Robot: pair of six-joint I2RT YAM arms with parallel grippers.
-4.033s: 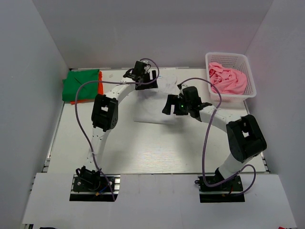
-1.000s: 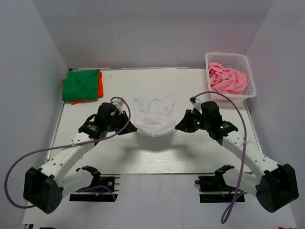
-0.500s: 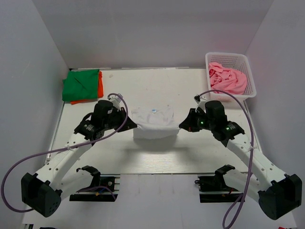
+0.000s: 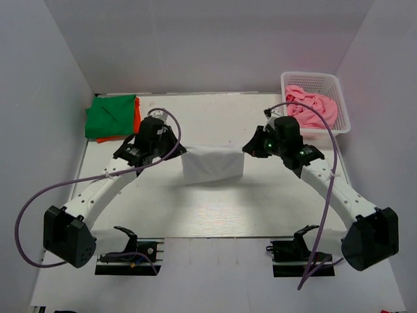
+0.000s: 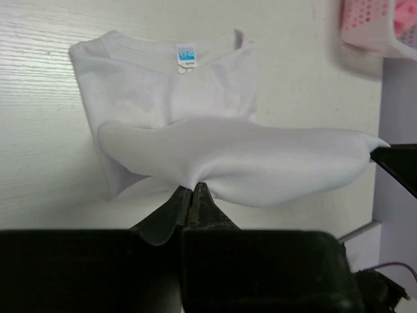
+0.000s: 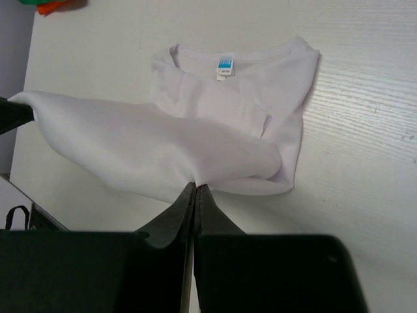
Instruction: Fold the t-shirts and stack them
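Observation:
A white t-shirt (image 4: 213, 164) with a small blue neck label (image 5: 186, 56) lies mid-table, its lower half lifted and stretched between my grippers. My left gripper (image 4: 181, 149) is shut on the shirt's left bottom corner; in the left wrist view the gripper (image 5: 192, 188) pinches the cloth (image 5: 247, 156). My right gripper (image 4: 246, 149) is shut on the right bottom corner, and in the right wrist view the gripper (image 6: 197, 187) pinches the white cloth (image 6: 156, 147). A folded green t-shirt (image 4: 111, 116) lies on an orange one (image 4: 137, 117) at the far left. A crumpled pink t-shirt (image 4: 311, 107) fills the basket.
The white lattice basket (image 4: 343, 112) stands at the far right corner, close to my right arm. The table's (image 4: 215, 208) near half lies in front of the white shirt. White walls close in the left, back and right.
Both grippers have carried the shirt's bottom edge away from the near side toward the collar. The hanging cloth is now held up between the grippers, hiding the collar in the top view.

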